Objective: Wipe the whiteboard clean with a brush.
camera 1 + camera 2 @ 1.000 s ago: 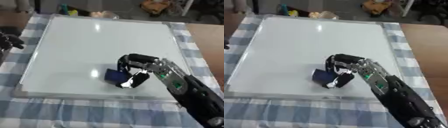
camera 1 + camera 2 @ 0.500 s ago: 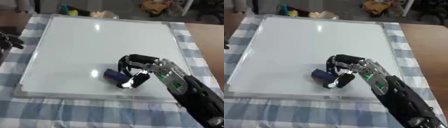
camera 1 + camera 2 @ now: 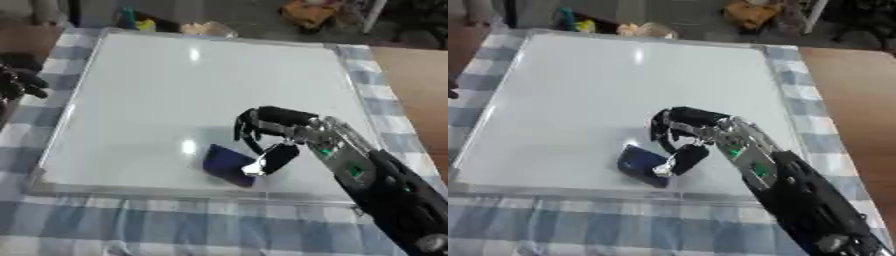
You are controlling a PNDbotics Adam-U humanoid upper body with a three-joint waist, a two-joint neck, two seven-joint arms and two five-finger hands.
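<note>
Checked blue-and-white cloth (image 3: 131, 235) covers the table, and on it lies the whiteboard (image 3: 192, 85), a big pale sheet in a thin silver frame, its surface showing a couple of bright glints of light. Brown bare tabletop (image 3: 416, 85) shows past the cloth on the right.

Next in size is the right arm (image 3: 394, 195), black with silver joints, coming in from the lower right corner and reaching over the near part of the board. Its right hand (image 3: 280, 127) hangs above the board with the fingers curled downward and the thumb angled toward the brush (image 3: 229, 164) — whether the thumb tip touches the brush or just sits beside it cannot be told.

That brush, a small dark-blue block, lies on the board near its front edge, a little left of the hand, with a pale highlight where it meets the thumb.

At the far left edge of the left eye view the left hand (image 3: 19, 80) shows only in part, dark, held up in the air beyond the board's left rim — its fingers point right, toward the board.
</note>
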